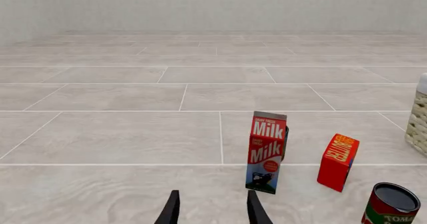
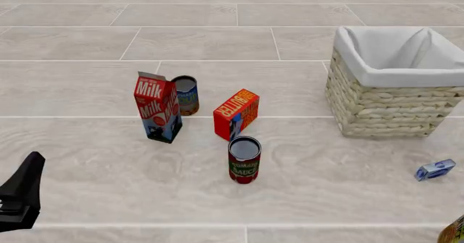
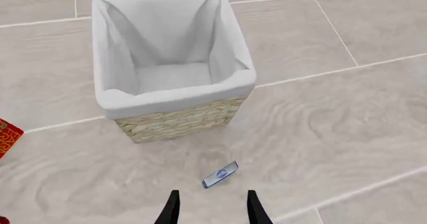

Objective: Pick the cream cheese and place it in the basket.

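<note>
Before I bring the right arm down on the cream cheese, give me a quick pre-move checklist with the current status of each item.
1. Right gripper open: ok, fingers spread with nothing between them.
2. Cream cheese in sight and lined up: ok, it lies on the floor just ahead of the fingertips, turned at an angle to them.
3. Space around the cream cheese: ok, it lies apart from the basket.
4. Basket interior free: ok, only the white lining shows inside.
5. Left gripper out of the way: ok, open and empty, near the milk carton.
6. Height above the cream cheese: cannot tell.
</note>
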Available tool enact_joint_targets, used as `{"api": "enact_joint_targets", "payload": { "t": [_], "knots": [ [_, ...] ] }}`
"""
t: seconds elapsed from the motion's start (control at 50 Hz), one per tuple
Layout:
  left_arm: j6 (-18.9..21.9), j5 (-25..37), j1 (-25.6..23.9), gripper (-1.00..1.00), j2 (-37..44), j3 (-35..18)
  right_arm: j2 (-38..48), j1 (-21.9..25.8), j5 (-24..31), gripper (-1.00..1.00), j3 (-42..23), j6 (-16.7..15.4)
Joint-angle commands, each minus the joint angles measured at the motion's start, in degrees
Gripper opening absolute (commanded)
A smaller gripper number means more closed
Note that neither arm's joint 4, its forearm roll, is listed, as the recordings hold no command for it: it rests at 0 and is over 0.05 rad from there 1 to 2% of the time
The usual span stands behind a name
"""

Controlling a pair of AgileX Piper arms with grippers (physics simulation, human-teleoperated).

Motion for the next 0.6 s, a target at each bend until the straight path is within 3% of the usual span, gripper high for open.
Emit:
{"api": "enact_joint_targets", "payload": {
  "t": [0.02,0.22,0.6],
  "knots": [
    [0.0,0.0,0.0,1.0,0.0,0.0,6.9,-1.56,0.93,1.0,-4.59,0.05],
    [0.0,0.0,0.0,1.0,0.0,0.0,12.83,-4.82,-0.75,1.0,-2.4,-3.31],
    [0.01,0.0,0.01,1.0,0.01,0.0,16.72,-4.98,-3.19,1.0,-0.63,-1.59]
  ]
}}
